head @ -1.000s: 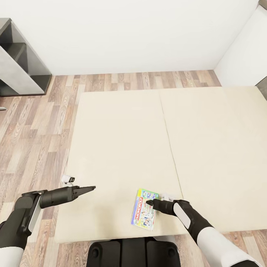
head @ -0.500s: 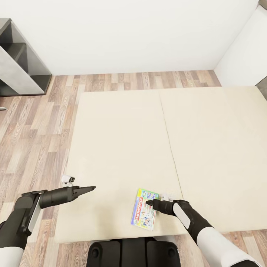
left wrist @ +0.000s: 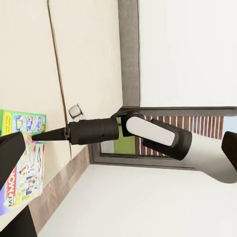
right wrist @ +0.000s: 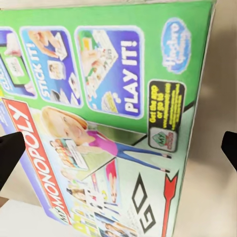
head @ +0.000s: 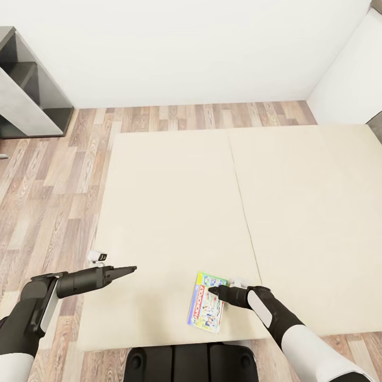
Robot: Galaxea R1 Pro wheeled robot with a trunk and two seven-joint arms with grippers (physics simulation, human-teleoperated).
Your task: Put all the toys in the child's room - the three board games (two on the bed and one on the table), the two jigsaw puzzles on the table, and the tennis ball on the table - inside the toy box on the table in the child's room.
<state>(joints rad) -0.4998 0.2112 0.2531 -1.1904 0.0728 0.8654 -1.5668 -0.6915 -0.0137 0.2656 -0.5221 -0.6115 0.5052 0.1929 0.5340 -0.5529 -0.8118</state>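
My right pincer [head: 214, 289] hovers low over the flat cardboard board game box with the red MONOPOLY banner and green print [head: 207, 301], fingertips above its upper half. In the right wrist view the two dark fingertips [right wrist: 10, 157] sit at opposite edges with the box lid [right wrist: 103, 128] between them: fingers spread wide, not gripping. Whether they touch the lid, I cannot tell.

The box lies flat on the plain beige mattress of the bed [head: 175, 212], near the bed's front edge, just below and toward my trunk from the pincer. The small white object [head: 240, 279] just beside the box, past its far right corner, is the camera on my right wrist. A seam [head: 241, 201] runs along the mattress beyond it.

My left pincer [head: 132, 269] hangs over the bed's left edge, well apart from the box, fingers spread wide open. The small white-and-black object [head: 97, 257] just beyond it is the camera on my left wrist. A dark grey shelf unit [head: 26, 90] stands far off to its left.
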